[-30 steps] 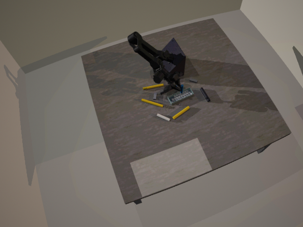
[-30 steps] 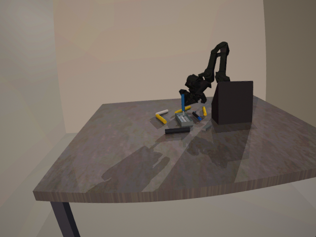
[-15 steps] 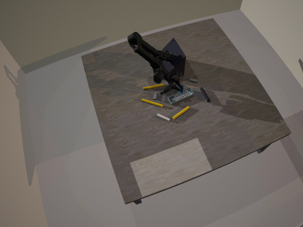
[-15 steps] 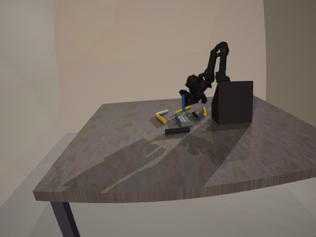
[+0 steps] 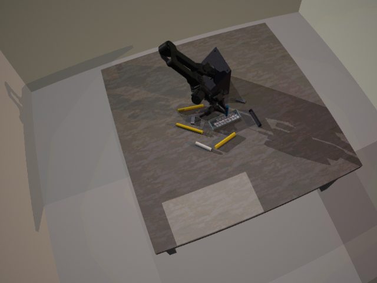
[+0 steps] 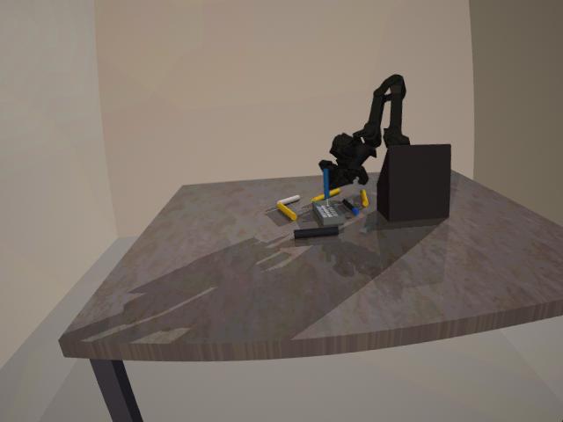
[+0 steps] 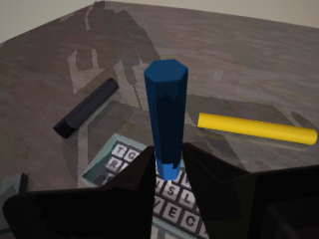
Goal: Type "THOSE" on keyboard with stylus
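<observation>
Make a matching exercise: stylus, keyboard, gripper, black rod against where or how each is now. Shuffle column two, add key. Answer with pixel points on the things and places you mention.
Column 1
1. Blue stylus [image 5: 227,108] [image 6: 325,181] [image 7: 167,110]
2. Keyboard [image 5: 225,119] [image 6: 333,221] [image 7: 100,166]
3. Gripper [image 5: 225,112] [image 6: 325,178] [image 7: 167,150]
4. Black rod [image 5: 255,117] [image 6: 316,233] [image 7: 87,108]

Column 2
A. Shut on something
B. Lying on the table [image 5: 212,219] [image 6: 204,313] [image 7: 234,80], off one short end of the keyboard
C. Held upright
D. Showing lettered keys, below the stylus

Pairs: 1-C, 2-D, 3-A, 4-B
</observation>
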Tool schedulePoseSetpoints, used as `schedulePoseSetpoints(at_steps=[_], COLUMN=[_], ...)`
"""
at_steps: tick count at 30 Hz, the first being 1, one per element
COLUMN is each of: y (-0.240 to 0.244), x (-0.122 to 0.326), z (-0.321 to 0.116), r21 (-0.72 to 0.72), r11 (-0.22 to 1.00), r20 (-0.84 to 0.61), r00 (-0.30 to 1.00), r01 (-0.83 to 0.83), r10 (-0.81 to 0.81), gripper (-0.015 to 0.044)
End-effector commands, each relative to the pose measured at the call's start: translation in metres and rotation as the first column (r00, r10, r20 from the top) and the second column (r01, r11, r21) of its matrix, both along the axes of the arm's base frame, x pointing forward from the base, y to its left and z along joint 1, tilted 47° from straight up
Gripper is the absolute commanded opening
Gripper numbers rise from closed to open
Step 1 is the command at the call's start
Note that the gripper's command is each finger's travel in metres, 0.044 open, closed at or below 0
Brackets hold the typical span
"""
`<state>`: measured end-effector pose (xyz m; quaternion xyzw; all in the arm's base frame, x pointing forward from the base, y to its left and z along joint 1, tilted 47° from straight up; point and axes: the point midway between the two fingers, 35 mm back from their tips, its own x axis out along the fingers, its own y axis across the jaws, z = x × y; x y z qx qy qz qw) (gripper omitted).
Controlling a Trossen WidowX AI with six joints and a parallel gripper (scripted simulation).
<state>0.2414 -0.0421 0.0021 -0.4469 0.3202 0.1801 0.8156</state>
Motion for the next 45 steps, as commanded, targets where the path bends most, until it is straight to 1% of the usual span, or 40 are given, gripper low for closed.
schedulePoseSetpoints(at_steps=[1, 22, 45], y=[0.000, -0.002, -0.012], x=[0.002, 0.002, 0.002], z=[0.000, 0.002, -0.007], r21=[0.000, 0.000, 0.000], r11=[1.000, 1.000, 1.000], r20=[0.001, 0.001, 0.000], r00=[1.000, 1.000, 1.000], r01=[0.000, 0.000, 0.000], r10=[0.000, 0.000, 0.000], gripper=[0.0081, 0.0081, 0.0081])
